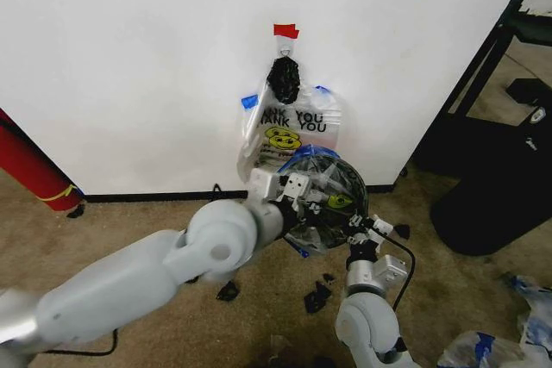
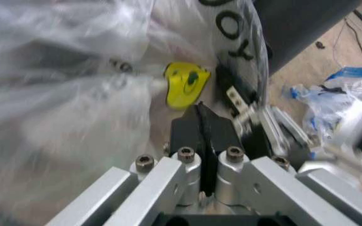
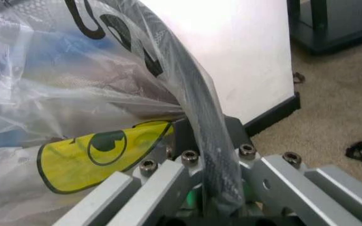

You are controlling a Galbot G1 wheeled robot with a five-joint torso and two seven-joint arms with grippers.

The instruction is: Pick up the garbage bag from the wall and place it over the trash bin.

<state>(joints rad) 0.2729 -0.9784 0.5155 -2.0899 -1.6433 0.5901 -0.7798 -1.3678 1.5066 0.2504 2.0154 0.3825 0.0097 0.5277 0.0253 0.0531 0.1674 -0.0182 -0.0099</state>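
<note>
Both grippers work at the trash bin by the wall: left gripper is shut and empty inside the garbage bag's opening, right gripper clamps the film-covered rim. Bag is draped over the bin, so placement looks nearly complete; the next move likely calls for seating the film evenly before letting go.

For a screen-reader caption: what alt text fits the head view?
The right gripper holds a clear garbage bag stretched over the black mesh trash bin at the white wall. A bundle of similar bags hangs above under red tape.
</note>
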